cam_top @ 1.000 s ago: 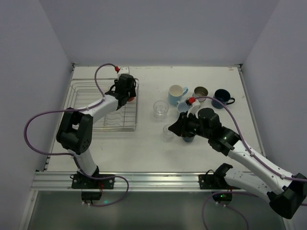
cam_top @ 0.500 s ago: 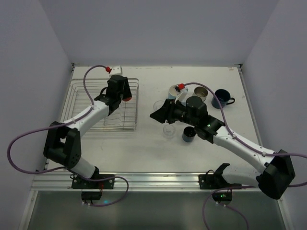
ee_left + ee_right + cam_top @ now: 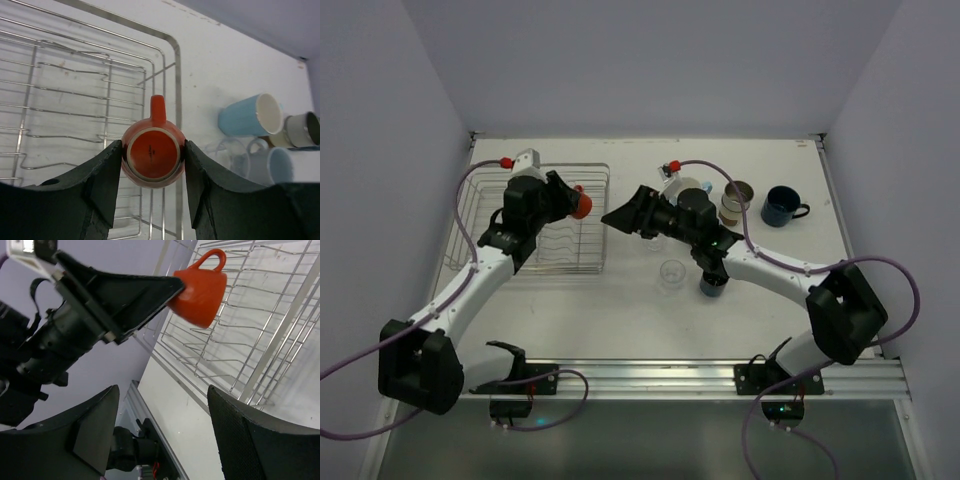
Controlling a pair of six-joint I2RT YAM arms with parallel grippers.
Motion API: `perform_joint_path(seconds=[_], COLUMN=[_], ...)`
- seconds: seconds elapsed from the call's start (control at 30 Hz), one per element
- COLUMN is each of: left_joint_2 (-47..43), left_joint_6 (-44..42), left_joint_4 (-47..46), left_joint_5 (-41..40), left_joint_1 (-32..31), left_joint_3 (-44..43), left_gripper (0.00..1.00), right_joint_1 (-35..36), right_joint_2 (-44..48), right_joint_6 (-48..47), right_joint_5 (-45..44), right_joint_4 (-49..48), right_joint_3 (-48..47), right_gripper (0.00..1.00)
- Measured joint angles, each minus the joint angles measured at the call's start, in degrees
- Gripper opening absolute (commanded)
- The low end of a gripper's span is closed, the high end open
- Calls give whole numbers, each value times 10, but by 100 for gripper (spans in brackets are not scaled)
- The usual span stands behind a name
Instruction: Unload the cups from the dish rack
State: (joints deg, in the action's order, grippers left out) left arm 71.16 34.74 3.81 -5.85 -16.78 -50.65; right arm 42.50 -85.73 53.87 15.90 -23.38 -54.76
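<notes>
My left gripper [image 3: 152, 159] is shut on an orange mug [image 3: 152, 154], base toward the camera and handle up, held above the right rim of the silver wire dish rack [image 3: 75, 100]. From above, the orange mug [image 3: 580, 203] hangs over the rack [image 3: 485, 205]. My right gripper [image 3: 618, 217] is open and empty just right of the mug, pointing left at it. In the right wrist view the orange mug [image 3: 200, 287] sits in the left fingers [image 3: 130, 287], beyond my right gripper [image 3: 161, 427].
On the table right of the rack stand a light blue mug [image 3: 247, 115], a metallic tumbler [image 3: 738, 200], a navy mug [image 3: 782, 205], a clear glass [image 3: 671, 272] and a dark cup [image 3: 712, 286]. The right arm stretches over them.
The left gripper has carried the orange mug up and slightly left. The right gripper has opened and swung left toward the rack.
</notes>
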Motion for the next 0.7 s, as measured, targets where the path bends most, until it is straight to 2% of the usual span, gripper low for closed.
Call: perform_joint_path(seconds=[0.27,0.63,0.7], left_joint_2=[-127,-169,-179], left_joint_6=[87,171,185], left_joint_4=[-54,-106,-118], left_joint_5=[122,221,235], left_joint_1=[14,15,15], left_joint_3=[58,94,98], left_gripper=[0,0,0], right_joint_1=[7,21,21], right_joint_2=[-37,-50,-50], right_joint_6=[37,51,52], right_joint_5=[14,52,61], right_joint_4=[-86,-162,-173], right_joint_3=[0,-16,-18], right_gripper=[68,53,48])
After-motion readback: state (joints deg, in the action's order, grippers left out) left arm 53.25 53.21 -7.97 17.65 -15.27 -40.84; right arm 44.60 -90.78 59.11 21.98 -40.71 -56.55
